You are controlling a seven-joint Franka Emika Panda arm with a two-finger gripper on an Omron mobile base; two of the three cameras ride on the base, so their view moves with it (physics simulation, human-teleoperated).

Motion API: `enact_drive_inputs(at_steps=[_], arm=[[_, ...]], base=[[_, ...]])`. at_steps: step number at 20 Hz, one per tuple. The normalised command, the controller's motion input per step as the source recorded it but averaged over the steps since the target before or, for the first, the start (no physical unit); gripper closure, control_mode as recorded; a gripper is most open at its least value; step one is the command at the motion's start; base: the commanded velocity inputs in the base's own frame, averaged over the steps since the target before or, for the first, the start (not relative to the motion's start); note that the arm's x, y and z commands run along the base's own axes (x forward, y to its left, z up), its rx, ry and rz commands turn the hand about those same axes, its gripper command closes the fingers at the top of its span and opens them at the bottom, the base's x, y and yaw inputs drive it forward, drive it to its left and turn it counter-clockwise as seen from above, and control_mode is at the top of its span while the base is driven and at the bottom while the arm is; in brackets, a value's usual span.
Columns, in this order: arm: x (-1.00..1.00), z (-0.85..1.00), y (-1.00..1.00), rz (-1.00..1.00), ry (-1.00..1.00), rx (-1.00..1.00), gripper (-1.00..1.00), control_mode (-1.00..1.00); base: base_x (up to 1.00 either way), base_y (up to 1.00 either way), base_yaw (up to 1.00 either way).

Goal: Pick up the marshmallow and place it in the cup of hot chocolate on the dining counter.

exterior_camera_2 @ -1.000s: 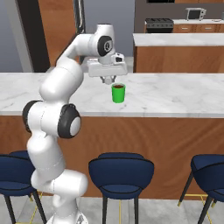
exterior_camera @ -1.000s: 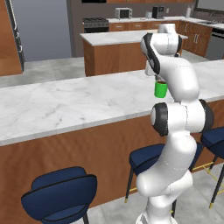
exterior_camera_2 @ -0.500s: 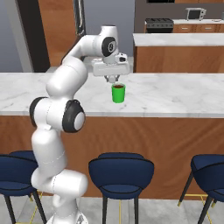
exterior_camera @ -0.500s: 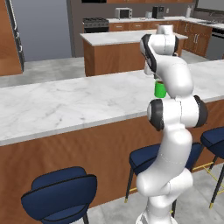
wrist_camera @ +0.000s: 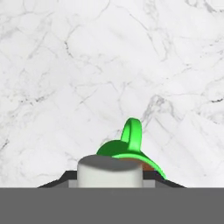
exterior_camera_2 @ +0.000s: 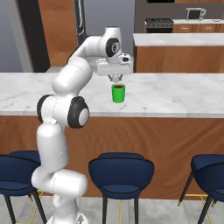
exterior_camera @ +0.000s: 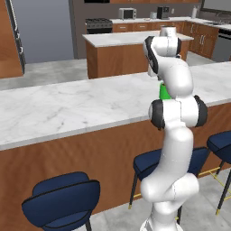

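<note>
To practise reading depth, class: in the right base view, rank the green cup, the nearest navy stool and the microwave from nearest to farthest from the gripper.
1. Green cup, directly under the gripper.
2. Navy stool, below, before the counter.
3. Microwave, far back, upper right.

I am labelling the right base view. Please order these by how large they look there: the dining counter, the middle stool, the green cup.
1. dining counter
2. middle stool, much nearer the camera, so it looks larger than it otherwise would
3. green cup
</note>
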Motion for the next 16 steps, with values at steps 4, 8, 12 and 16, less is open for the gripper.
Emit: enact_drive_inputs(at_steps=[4,8,12,16], arm=[[0.01,0.0,-0.13,0.0,0.0,0.0,1.0,-1.0],[0.0,-0.01,-0.04,0.0,0.0,0.0,1.0,-1.0],[0.0,-0.05,0.0,0.0,0.0,0.0,1.0,-1.0],[0.0,-0.09,0.0,0.0,0.0,0.0,1.0,-1.0]], base=[[0.0,0.0,0.0],[0.0,0.0,0.0],[0.0,0.0,0.0],[0.0,0.0,0.0]])
